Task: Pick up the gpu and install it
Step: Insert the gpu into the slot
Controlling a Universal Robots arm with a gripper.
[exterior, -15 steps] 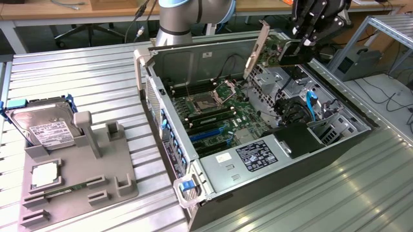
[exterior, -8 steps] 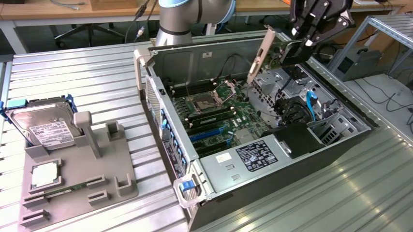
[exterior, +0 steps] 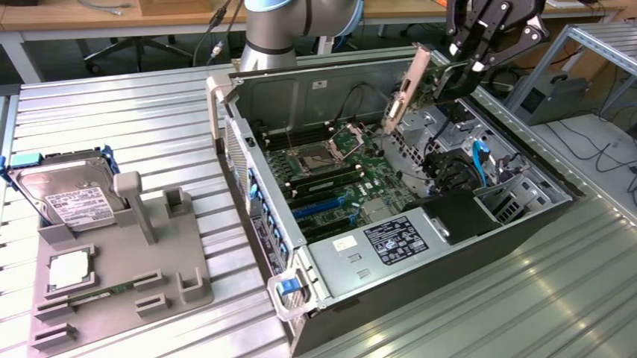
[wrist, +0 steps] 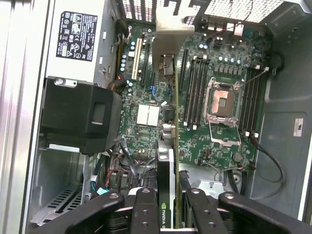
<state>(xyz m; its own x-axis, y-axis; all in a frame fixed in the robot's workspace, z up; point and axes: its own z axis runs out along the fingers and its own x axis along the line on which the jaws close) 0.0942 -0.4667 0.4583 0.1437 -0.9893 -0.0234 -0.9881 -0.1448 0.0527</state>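
On the near left of the bench (exterior: 149, 119), as the exterior view has it, a grey tray (exterior: 189, 287) is seen. A memory stick (exterior: 100, 292) lies along its near edge, and a hard drive (exterior: 65, 195) is stood upright at its far end. No card is left in the tray's other holders.

To the exterior view's right, the open case (exterior: 244, 149) is laid on its side, so that the motherboard (exterior: 329, 179) is exposed from above. Its processor socket is seen bare, and no card is seated in the expansion slots.

Farther back, above the case's far right part, the gpu (exterior: 413, 86) is held clear of the board, tilted, its pale bracket (exterior: 398, 112) hanging lowest. It is clamped by the claw (exterior: 468, 56) at its upper end. In the wrist view the card (wrist: 165, 195) is seen edge-on between the black fingers (wrist: 146, 209), which are closed narrowly on it, with the bracket (wrist: 170, 44) at the end away from the claw and the board well beneath.

The pick-up is thus judged done. The install is not yet done, since the card is touching no slot.
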